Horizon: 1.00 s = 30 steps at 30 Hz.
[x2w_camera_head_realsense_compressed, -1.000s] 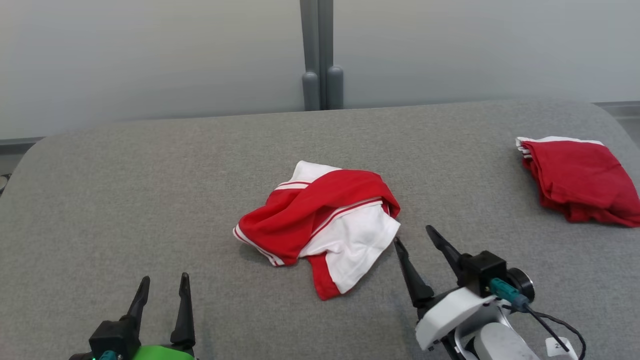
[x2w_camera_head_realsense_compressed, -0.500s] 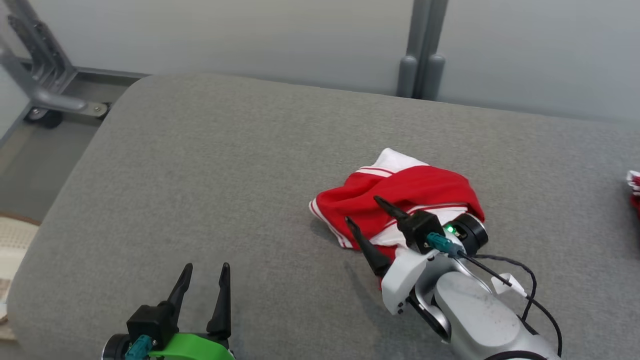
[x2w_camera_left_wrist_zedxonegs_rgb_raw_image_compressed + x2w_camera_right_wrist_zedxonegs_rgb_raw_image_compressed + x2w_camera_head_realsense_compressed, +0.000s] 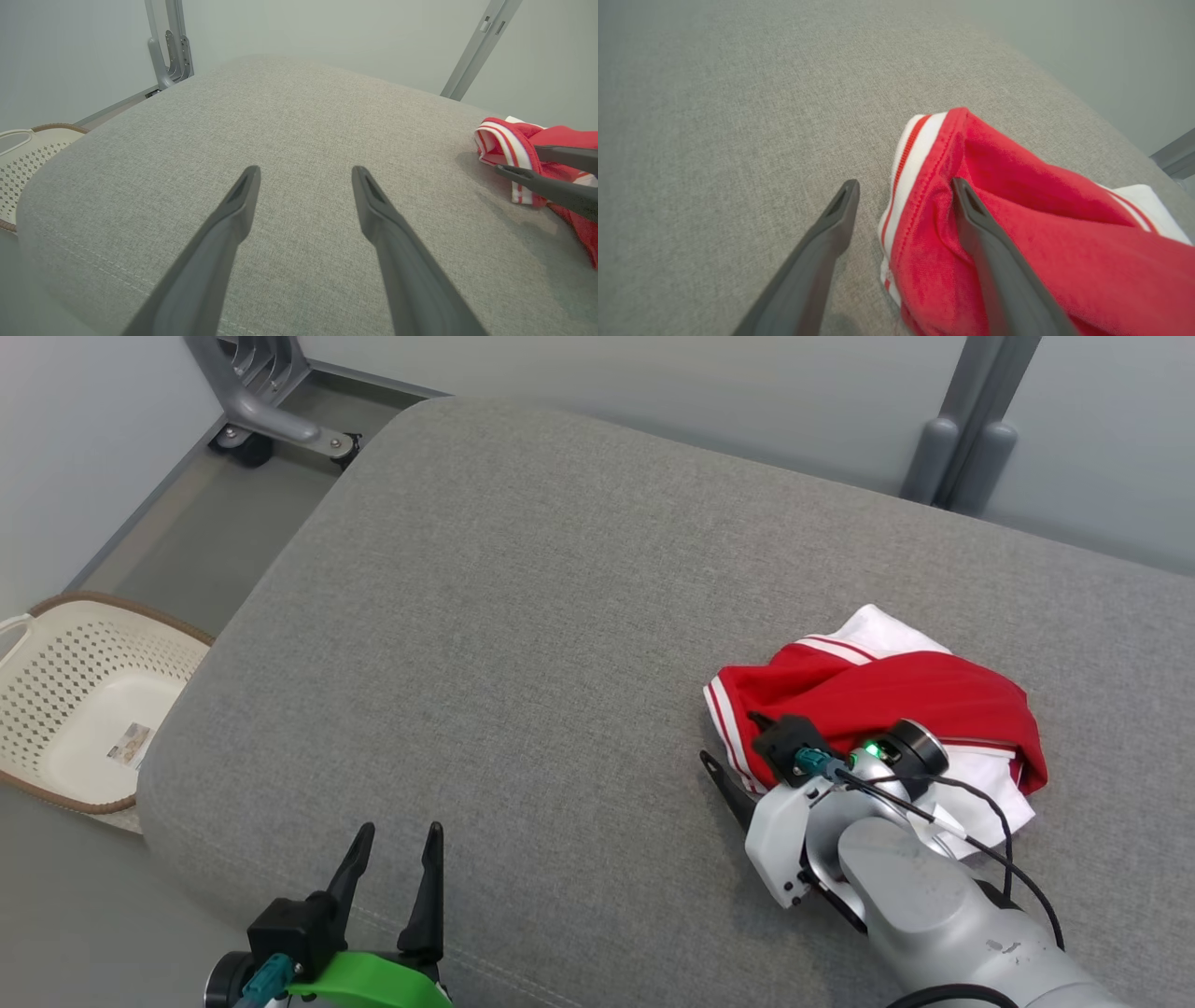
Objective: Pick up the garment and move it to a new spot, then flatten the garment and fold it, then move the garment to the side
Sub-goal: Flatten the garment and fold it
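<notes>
The right pincer gapes astride the striped hem of the garment, red cloth lying under one finger and beyond, so closing shallowly could nip only the edge and let the heap slide free when lifted.

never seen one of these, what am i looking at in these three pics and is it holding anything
It is a two-armed robot working over a grey padded surface. The wide picture comes from a camera on its head, looking down. The other two come from cameras on its wrists, each looking along that arm's two dark fingers. The left hand hovers open near the front edge, holding nothing. The right hand is open too, its fingers either side of the striped edge of a crumpled red and white garment; nothing is gripped yet. A cream perforated basket sits on the floor to the left.
</notes>
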Available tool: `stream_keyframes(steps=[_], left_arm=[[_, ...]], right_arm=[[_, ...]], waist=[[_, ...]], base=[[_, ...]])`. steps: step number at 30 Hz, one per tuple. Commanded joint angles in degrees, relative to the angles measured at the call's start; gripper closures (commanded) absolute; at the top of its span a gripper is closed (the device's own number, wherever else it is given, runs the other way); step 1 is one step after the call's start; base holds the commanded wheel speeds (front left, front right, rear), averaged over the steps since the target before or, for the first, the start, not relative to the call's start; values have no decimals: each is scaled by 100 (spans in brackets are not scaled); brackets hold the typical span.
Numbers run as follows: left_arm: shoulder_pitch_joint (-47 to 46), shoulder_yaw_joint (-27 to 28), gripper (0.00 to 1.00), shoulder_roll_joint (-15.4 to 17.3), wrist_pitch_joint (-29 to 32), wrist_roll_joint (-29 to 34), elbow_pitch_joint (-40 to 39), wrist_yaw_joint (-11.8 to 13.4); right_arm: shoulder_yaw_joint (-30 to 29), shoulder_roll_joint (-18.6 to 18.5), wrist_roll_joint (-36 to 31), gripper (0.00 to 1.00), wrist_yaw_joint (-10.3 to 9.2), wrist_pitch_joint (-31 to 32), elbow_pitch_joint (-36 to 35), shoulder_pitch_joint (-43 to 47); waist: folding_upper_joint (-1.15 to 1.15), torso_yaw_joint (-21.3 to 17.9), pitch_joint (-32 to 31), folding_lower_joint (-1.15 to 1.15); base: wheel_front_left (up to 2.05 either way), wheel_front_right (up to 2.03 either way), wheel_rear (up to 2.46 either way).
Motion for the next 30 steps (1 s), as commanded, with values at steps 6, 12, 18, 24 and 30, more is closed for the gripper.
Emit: stream_keyframes(steps=[6, 12, 18, 24, 30], left_arm=[[-142, -75, 0, 8, -1, -104, 18, -15], [-117, -127, 0, 8, -1, -87, 6, -16], [-179, -252, 0, 9, -1, 5, 72, -16], [-122, -234, 0, 7, -1, 33, 106, -16], [-31, -246, 0, 7, -1, 38, 119, -16]], right_arm=[[9, -7, -23, 100, -9, -14, 477, -370], [77, -2, 564, 100, -9, -26, -972, -603], [-438, -12, 1268, 100, -9, -26, -2979, -1162], [-1759, -137, 712, 100, -9, -22, -3107, -913], [-2434, -647, 442, 100, -9, -23, -2215, 149]], waist=[[0, 86, 148, 0], [0, -15, 102, 0], [0, -156, 90, 0], [0, -382, -44, 0], [0, -719, -32, 0]], base=[[0, 0, 0], [0, 0, 0], [0, 0, 0], [0, 0, 0], [0, 0, 0]])
